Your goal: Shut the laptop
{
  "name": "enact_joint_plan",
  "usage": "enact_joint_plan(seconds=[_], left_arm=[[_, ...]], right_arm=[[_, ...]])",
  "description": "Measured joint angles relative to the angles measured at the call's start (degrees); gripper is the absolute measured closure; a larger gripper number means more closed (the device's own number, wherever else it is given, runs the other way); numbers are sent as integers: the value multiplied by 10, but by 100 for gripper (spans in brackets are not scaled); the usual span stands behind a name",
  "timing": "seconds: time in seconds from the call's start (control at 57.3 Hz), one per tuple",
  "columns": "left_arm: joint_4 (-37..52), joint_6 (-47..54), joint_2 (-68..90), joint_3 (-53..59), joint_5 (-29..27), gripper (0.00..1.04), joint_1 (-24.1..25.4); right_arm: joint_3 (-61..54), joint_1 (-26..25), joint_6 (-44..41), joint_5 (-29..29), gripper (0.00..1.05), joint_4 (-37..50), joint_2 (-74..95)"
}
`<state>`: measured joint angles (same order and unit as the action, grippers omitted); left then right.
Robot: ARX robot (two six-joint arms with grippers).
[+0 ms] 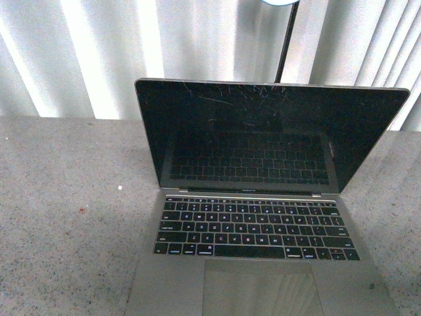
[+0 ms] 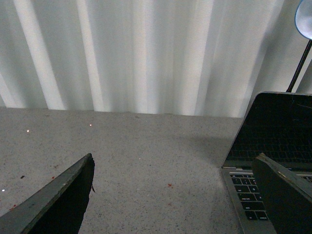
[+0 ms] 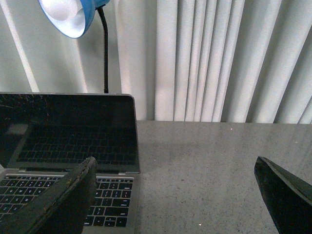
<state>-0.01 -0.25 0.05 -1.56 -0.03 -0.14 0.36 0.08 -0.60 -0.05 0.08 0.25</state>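
Standing open across the centre and lower right of the front view, a large grey-silver metal laptop [image 1: 263, 217] with black keys rests on a speckled grey stone-look tabletop [image 1: 66, 210]. Its cracked black screen [image 1: 263, 131] is dark and roughly upright, leaning slightly back, with fine white scratches along the upper edge. A white pleated curtain [image 1: 99, 52] fills the background, and the thin black stem of a blue-shaded desk lamp [image 3: 68, 14] rises at upper centre.

Neither arm appears in the front view. In its wrist view, the left gripper [image 2: 170, 195] has its dark fingers spread wide with nothing between them, over bare tabletop beside the laptop. The right gripper [image 3: 170, 195] is equally wide and empty, near the laptop's other side.

The task looks unstarted: the lid is fully up and nothing touches it. Everything remains, namely reaching the screen's top edge and folding it down onto the keyboard.
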Motion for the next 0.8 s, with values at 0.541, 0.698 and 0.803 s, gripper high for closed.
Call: enact_joint_plan(seconds=[0.541, 0.698, 0.803], left_arm=[[0, 0, 0, 0, 0, 7, 0], [0, 0, 0, 0, 0, 7, 0], [-28, -96, 74, -23, -64, 7, -20]], right_arm=[[0, 0, 0, 0, 7, 0, 0], [0, 0, 0, 0, 7, 0, 0], [37, -24, 42, -83, 7, -85, 50]])
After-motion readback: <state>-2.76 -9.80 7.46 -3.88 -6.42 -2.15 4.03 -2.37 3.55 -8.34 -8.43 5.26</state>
